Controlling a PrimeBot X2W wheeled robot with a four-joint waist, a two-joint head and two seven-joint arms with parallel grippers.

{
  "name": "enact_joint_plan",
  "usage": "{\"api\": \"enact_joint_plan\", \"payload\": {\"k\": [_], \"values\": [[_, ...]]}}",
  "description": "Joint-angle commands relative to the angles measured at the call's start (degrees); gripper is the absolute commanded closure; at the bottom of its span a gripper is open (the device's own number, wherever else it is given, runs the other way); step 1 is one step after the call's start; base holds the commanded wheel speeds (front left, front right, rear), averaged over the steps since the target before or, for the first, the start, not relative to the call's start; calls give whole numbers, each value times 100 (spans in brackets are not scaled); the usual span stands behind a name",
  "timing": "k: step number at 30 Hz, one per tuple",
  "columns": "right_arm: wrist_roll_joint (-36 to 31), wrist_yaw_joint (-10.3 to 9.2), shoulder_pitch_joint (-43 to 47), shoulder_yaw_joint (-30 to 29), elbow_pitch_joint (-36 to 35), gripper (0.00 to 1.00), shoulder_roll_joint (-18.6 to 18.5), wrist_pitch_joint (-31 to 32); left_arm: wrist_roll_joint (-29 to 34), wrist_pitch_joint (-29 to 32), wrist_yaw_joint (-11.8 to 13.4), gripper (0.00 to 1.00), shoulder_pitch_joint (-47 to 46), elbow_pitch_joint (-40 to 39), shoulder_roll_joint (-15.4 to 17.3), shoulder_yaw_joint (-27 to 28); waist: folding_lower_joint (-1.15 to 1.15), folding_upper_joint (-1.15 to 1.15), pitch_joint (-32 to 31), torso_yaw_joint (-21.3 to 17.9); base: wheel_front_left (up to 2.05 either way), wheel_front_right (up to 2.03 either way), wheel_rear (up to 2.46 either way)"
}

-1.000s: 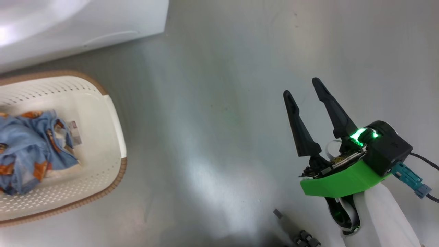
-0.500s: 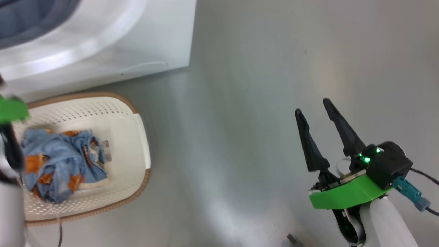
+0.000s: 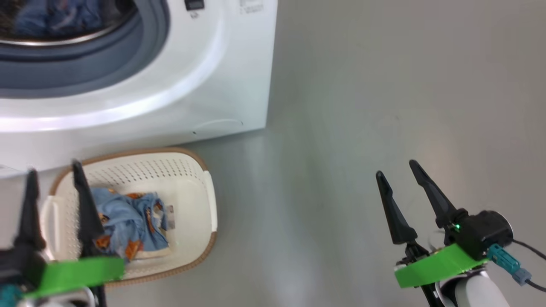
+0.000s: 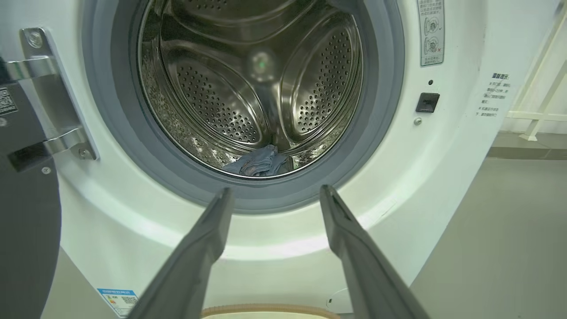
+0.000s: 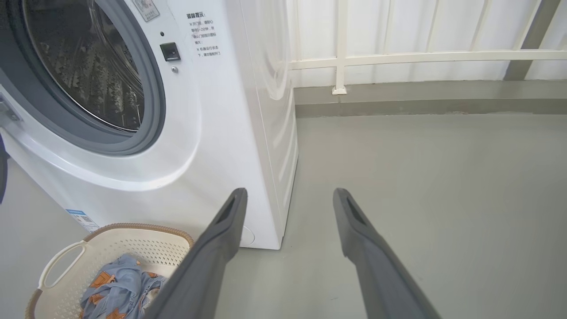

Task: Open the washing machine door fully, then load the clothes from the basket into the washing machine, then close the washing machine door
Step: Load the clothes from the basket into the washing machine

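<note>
— Steel drum (image 4: pixel 212 102) dead ahead on my left wrist camera. One blue piece of the clothes (image 4: pixel 261 161) lies at its bottom, just behind the grey rubber ring (image 4: pixel 124 146).
— Where's the washing machine door?
— I see the washing machine door (image 4: pixel 26 221) swung open at the left edge of that view, hanging on a metal hinge (image 4: pixel 57 102) bolted to the front of the washing machine (image 3: pixel 204 85).
— And your hands?
— Both are spread wide with nothing in either. On the head camera my left gripper (image 3: pixel 53 168) hangs above the left end of the basket (image 3: pixel 187 200), fingers pointing toward the machine. My right gripper (image 3: pixel 396 168) is well apart from it, over bare grey floor (image 3: pixel 341 85).
— What's in the basket?
— A crumpled bundle (image 3: pixel 128 217), light blue with orange-brown figures. It lies on the basket's floor, toward its left half, with a small label (image 3: pixel 169 216) just beside it.
— And the basket itself?
— It's on the floor, just in front of the machine and below the opening. On my right wrist camera I can see its brown rim and one white handle, with the bundle inside.
</note>
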Motion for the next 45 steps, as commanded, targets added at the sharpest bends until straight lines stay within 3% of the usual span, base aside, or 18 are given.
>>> {"api": "enact_joint_plan", "payload": {"k": [1,17,45], "values": [[-76,36,137,80,-144,0,-18,24,84,-5,67,0,131,-210,96,143,0,0,-421,239,0,0,0],[-355,36,869,-148,-483,0,43,505,210,297,-41,0,1185,-272,-82,-687,0,0,-1574,635,0,0,0],[-482,36,1392,-270,-851,0,149,842,90,346,-105,0,1415,-96,-12,-888,0,0,-2271,787,0,0,0]]}}
